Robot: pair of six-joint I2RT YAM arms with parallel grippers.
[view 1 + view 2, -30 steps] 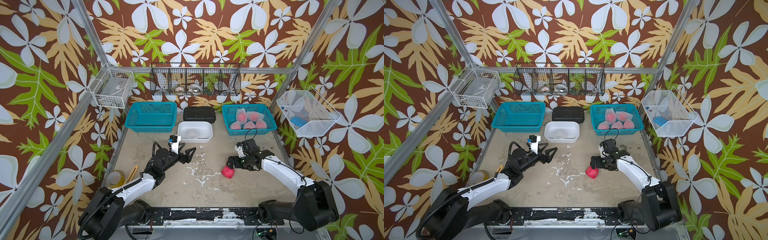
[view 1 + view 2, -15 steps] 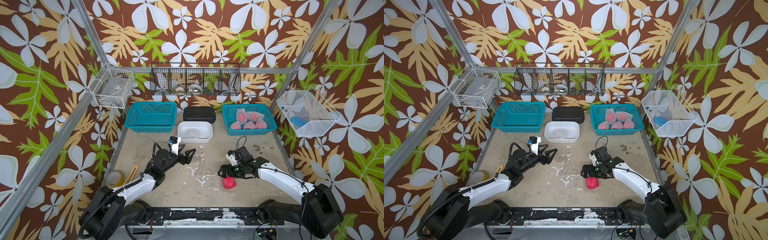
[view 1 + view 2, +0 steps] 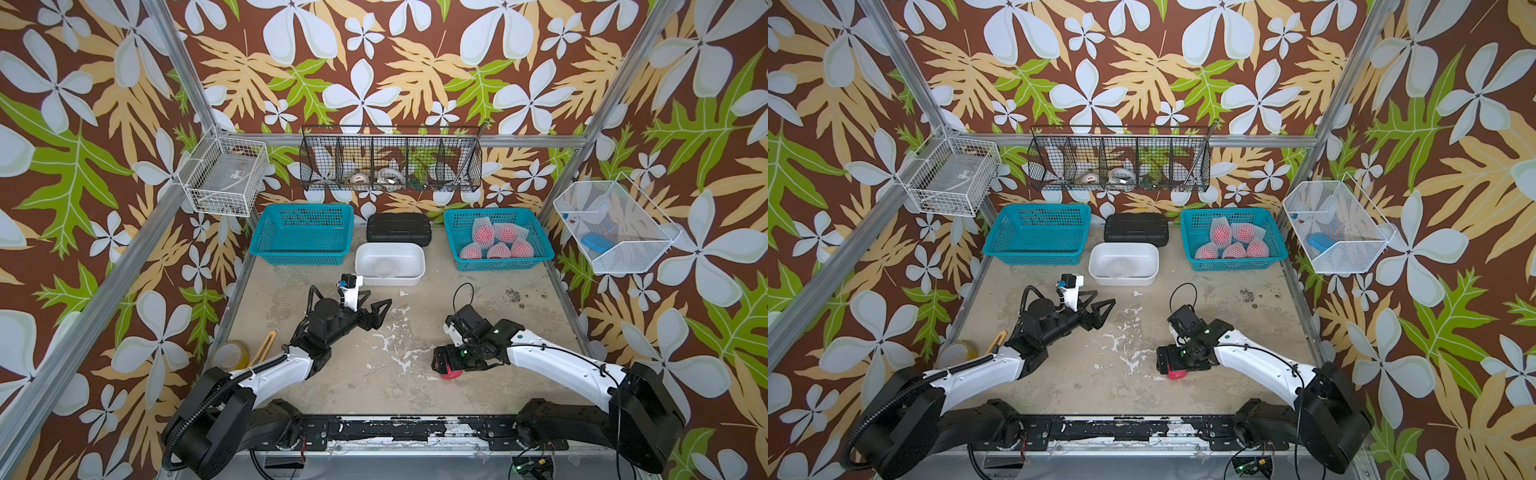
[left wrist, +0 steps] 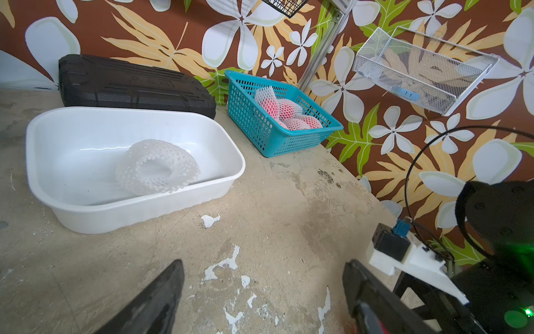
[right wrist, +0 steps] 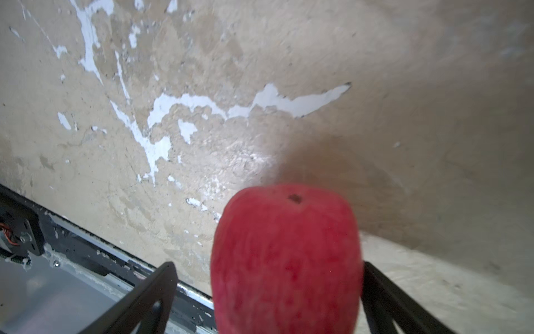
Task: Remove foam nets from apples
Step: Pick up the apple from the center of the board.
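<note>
Foam nets (image 3: pixel 481 222), white tubular sleeves of soft diamond mesh, are covering five round red-pink apples (image 3: pixel 521 249) in the teal plastic lattice basket (image 3: pixel 488 210) at 1 o'clock of the worn beige table (image 3: pixel 353 374). These five are awaiting stripping.

One empty foam net (image 4: pixel 157 167) is lying in the white rectangular plastic tub (image 4: pixel 135 111) at 12 o'clock. One bare red apple (image 5: pixel 286 260) is sitting on the table at 4 o'clock, so one unit of six is judged complete.

The right gripper (image 5: pixel 268 266) is straddling that apple with jaws spread. A gap is showing on one side, so nothing is being clamped.

The left gripper (image 4: pixel 264 261) is hovering released and empty, just at 6 o'clock of the tub.

The matching teal basket (image 3: pixel 307 206) at 11 o'clock is showing no contents.
</note>
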